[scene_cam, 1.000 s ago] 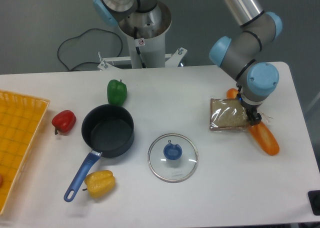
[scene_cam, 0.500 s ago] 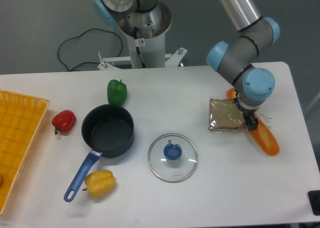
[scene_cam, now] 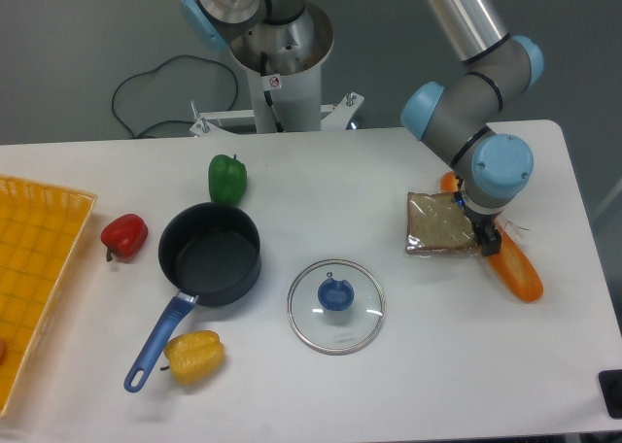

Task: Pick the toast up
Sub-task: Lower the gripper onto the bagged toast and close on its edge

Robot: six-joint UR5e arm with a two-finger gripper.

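1. Toast, in clear crinkly wrap, flat on the white table at right, its right edge against the long orange loaf
2. Gripper shifted a little left and lower than a second ago, barely moved over the last half-second; now low over the toast's right edge
3. Toast in the same spot, not lifted; reads as settling in for the grasp, pick not yet made
4. Fingers mostly hidden under the blue wrist cap; only a dark tip showing beside the wrap; cannot tell whether spread or closed on the slice
5. Arm reaching in from upper right, elbow joints stacked above the toast, wrist pointing down at the table
6. Pot, glass lid and peppers well apart to the left, no interference
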